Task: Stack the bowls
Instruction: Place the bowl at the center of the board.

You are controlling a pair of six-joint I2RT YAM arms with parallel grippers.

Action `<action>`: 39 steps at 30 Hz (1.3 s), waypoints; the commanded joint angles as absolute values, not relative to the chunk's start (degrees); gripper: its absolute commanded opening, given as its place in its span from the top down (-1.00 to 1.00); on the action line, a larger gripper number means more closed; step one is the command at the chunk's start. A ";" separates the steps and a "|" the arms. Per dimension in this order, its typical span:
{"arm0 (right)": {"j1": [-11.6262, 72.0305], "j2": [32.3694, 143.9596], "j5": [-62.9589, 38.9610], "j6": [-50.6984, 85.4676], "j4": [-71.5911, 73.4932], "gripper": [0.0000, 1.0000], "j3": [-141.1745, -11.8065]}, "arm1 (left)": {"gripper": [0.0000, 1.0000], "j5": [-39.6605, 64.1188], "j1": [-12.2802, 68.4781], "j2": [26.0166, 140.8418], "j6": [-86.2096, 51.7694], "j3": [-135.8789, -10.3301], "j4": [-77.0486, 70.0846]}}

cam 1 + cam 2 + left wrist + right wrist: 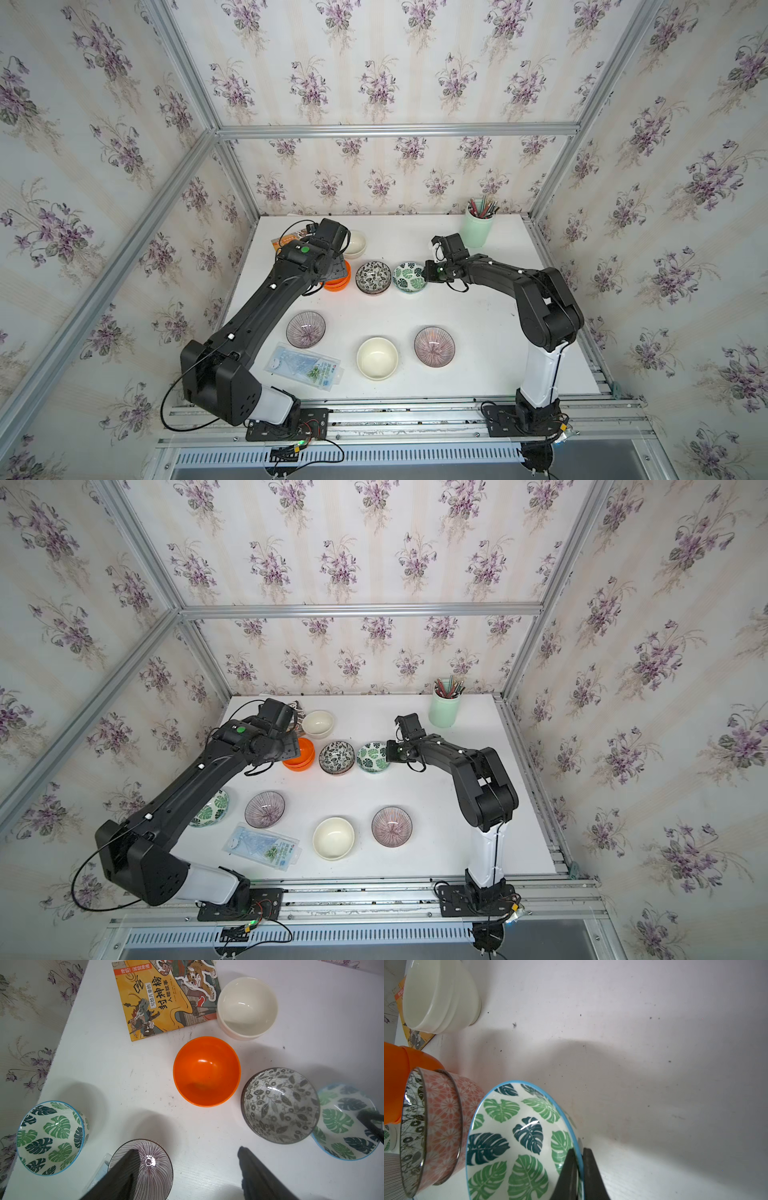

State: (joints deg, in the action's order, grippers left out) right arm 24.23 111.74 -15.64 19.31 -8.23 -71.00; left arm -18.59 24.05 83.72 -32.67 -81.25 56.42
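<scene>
While your right hand (579,1150) pinches the leaf bowl (517,1136) by its rim, lift straight, clear of the black-print bowl (413,1126); left hand (187,1149) gapes empty.

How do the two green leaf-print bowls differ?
The back green leaf bowl has its rim pinched between the right gripper's fingers; the front green leaf bowl stands free. The back one sits beside the black-white bowl; the front one stands apart. Both share leaf print and blue rims.

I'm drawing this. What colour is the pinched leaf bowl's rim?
Blue rim, best in the right wrist view.
</scene>
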 commanded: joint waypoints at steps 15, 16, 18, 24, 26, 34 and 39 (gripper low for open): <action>24.26 109.55 -13.28 18.41 -8.15 0.99 -68.29 | -0.56 -18.69 21.84 83.10 -32.52 -80.90 56.10; 24.19 109.34 -13.21 18.33 -8.03 0.98 -68.08 | -0.56 -18.66 21.88 83.06 -32.48 -80.94 56.14; 24.25 109.10 -13.04 18.27 -8.12 0.96 -67.86 | -0.56 -18.63 21.88 83.03 -32.56 -80.87 56.04; 24.19 110.08 -12.73 18.36 -7.58 0.87 -67.55 | -0.56 -18.69 21.73 83.36 -32.68 -80.73 56.05; 24.24 109.91 -12.69 18.50 -7.05 0.77 -67.17 | -0.56 -18.77 21.46 83.23 -32.61 -80.61 56.10; 24.09 103.82 -9.55 19.06 -4.31 0.35 -63.98 | -0.56 -19.68 17.88 81.83 -32.79 -79.62 57.27; 24.15 97.29 -8.39 18.94 -3.53 0.20 -62.32 | -0.56 -20.58 12.43 79.34 -35.35 -77.00 59.60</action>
State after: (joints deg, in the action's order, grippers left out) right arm 24.05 99.79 -9.85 19.11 -5.17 -62.76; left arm -19.03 14.70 81.12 -33.41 -78.17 57.34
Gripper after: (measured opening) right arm 0.404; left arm 0.782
